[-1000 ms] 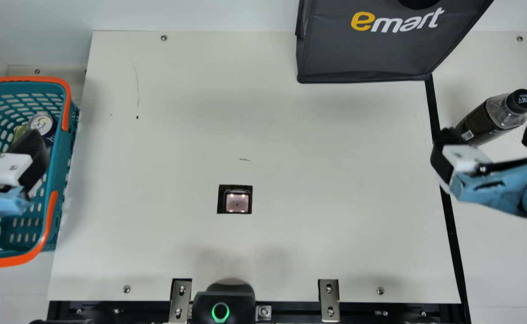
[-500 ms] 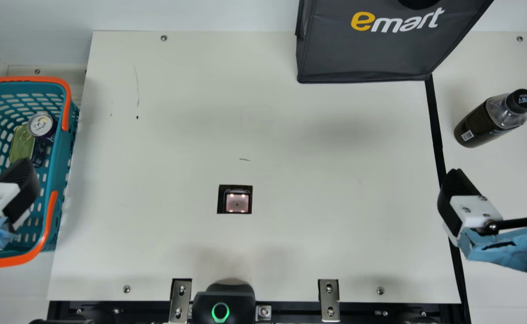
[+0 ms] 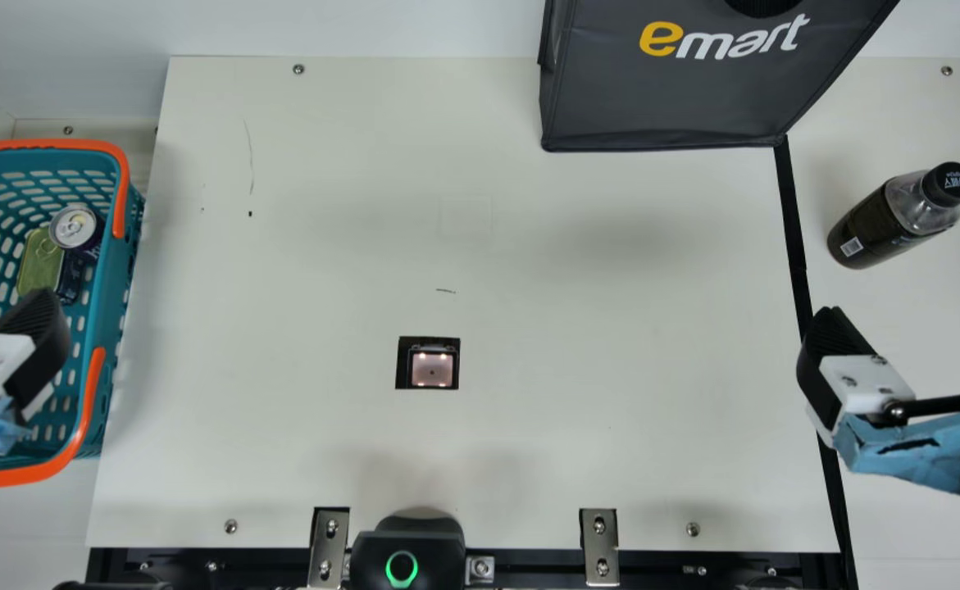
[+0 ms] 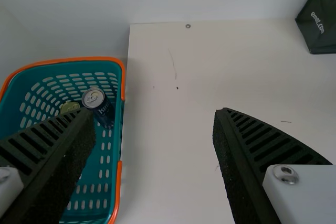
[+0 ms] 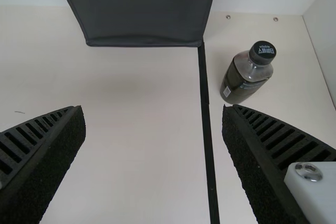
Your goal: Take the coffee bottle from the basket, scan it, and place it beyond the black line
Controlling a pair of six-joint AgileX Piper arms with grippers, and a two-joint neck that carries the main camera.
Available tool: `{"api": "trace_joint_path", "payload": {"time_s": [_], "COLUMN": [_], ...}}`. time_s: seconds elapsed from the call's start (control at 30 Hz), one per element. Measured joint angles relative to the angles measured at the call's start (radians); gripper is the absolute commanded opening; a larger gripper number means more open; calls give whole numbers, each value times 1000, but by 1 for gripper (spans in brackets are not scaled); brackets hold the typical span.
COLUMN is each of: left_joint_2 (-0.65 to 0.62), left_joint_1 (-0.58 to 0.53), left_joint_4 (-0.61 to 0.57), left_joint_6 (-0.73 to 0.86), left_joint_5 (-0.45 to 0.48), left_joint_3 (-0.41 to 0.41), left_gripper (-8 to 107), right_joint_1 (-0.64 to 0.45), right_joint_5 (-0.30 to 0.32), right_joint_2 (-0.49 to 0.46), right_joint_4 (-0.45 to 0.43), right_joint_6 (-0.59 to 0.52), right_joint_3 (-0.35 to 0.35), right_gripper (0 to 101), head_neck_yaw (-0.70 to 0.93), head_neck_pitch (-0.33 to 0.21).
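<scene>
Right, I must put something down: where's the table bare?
Between basket and scan window, and from there up to bag. Crowded: by the black line, with bottle and right gripper, and at the basket, with left gripper.

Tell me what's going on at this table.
Nothing is being handled right now. The coffee bottle stands upright beyond the black line. The right gripper is open and empty near that line, and the left gripper is open and empty by the basket, which holds a dark can and a green tin. Whether the bottle was scanned, I cannot tell.
</scene>
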Motion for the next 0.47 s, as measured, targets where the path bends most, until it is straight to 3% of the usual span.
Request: {"api": "trace_joint_path", "payload": {"time_s": [0.47], "left_joint_2": [0], "left_joint_1": [0], "left_joint_4": [0], "left_joint_6": [0], "left_joint_5": [0], "left_joint_3": [0], "left_gripper": [90], "right_joint_1": [0], "right_joint_5": [0], "right_joint_2": [0], "right_joint_4": [0], "right_joint_6": [0], "right_joint_3": [0], "right_gripper": [91], "head_neck_yaw": [2], "head_neck_pitch": [0]}}
